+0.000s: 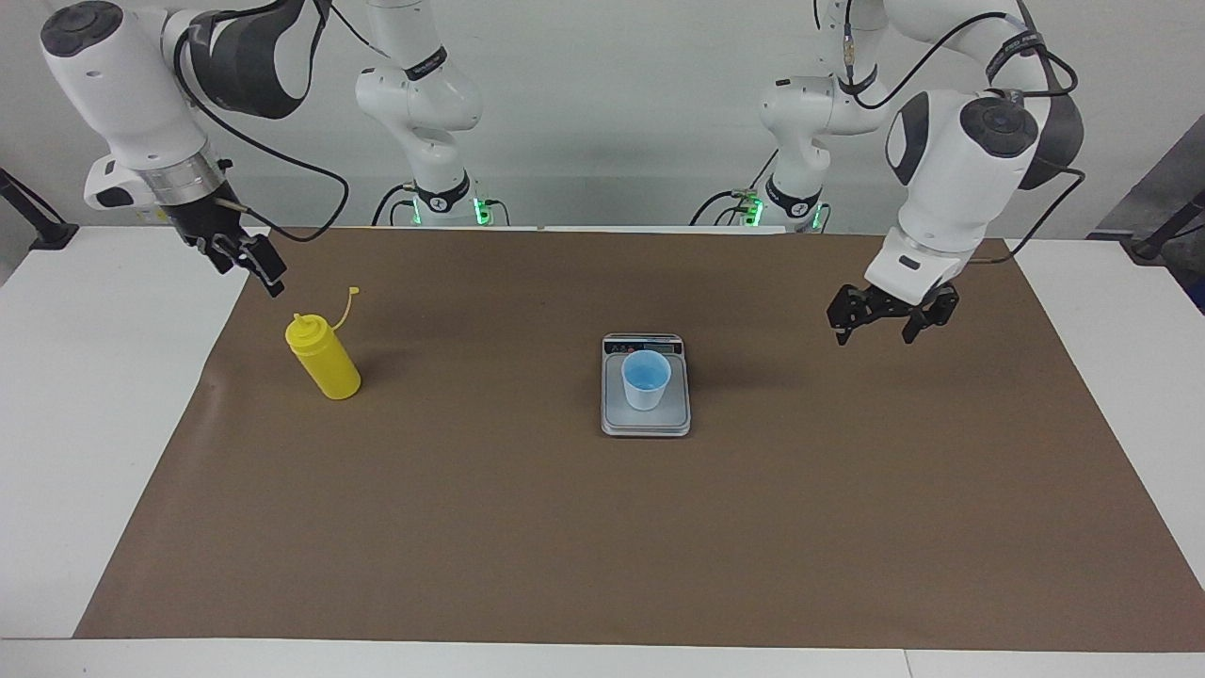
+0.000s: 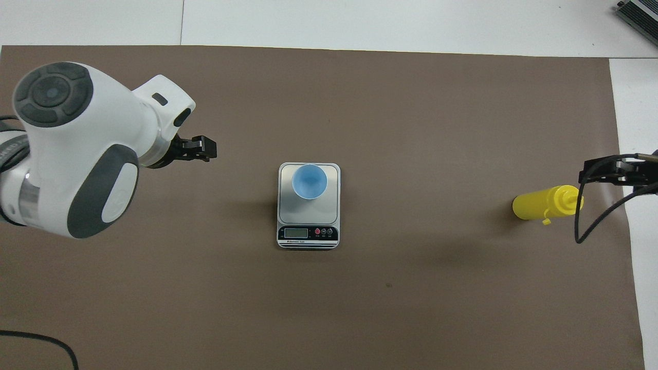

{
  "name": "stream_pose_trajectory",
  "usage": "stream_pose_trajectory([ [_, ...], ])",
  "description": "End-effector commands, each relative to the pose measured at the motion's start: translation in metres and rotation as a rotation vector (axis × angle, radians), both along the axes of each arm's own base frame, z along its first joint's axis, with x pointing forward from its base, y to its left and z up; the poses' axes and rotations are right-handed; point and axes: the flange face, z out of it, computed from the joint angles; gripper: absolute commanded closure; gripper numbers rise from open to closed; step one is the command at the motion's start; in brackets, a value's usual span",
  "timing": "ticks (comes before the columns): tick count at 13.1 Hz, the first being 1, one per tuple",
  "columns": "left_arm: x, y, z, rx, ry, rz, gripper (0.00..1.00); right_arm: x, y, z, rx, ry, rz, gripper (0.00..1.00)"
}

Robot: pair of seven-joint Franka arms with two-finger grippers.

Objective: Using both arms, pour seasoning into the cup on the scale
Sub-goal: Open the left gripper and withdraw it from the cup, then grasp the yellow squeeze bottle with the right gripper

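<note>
Bottle stands at the left of the facing view on the brown mat, its nozzle up and its little cap on a tether sticking up beside it. Up and left of it, at the mat's edge, the right gripper hangs in the air, apart from the bottle, fingers spread and holding nothing. In the overhead view the same gripper shows at the right edge, just above the bottle's nozzle end.

At frame centre the scale lies flat on the surface, its display strip along the edge nearer the robots. The cup stands upright on the weighing plate, toward the plate's edge farther from the robots.

At the right of the facing view the left gripper hovers over bare mat, well apart from the scale, fingers wide open and empty.
</note>
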Motion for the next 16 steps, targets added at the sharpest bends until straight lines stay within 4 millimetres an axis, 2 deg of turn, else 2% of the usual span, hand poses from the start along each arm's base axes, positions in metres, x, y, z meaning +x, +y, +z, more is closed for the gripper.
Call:
stream_pose_trajectory([
  [1, -0.016, 0.022, 0.023, -0.007, 0.02, -0.048, 0.0, 0.023, -0.018, -0.056, 0.09, 0.041, -0.167, 0.0],
  [3, -0.026, 0.025, 0.047, -0.001, 0.029, -0.057, 0.0, 0.029, -0.054, -0.075, 0.184, 0.048, -0.322, 0.0],
  [6, -0.031, 0.028, 0.073, 0.002, 0.052, -0.061, 0.0, 0.035, -0.087, -0.111, 0.2, 0.112, -0.429, 0.0],
  [9, -0.03, 0.039, 0.076, 0.0, 0.034, -0.043, 0.0, 0.047, -0.108, -0.137, 0.252, 0.187, -0.463, 0.0],
  [11, -0.034, 0.042, 0.074, 0.0, 0.026, -0.035, 0.0, 0.072, -0.115, -0.149, 0.278, 0.282, -0.447, 0.0],
  [12, -0.034, 0.045, 0.073, -0.012, 0.027, -0.026, 0.0, 0.076, -0.122, -0.165, 0.314, 0.329, -0.459, 0.0],
  [13, -0.033, 0.047, 0.074, -0.046, 0.027, -0.014, 0.0, 0.074, -0.131, -0.176, 0.371, 0.336, -0.491, 0.0],
  [16, -0.032, 0.052, 0.08, -0.061, 0.029, -0.005, 0.0, 0.065, -0.129, -0.199, 0.473, 0.421, -0.554, 0.0],
])
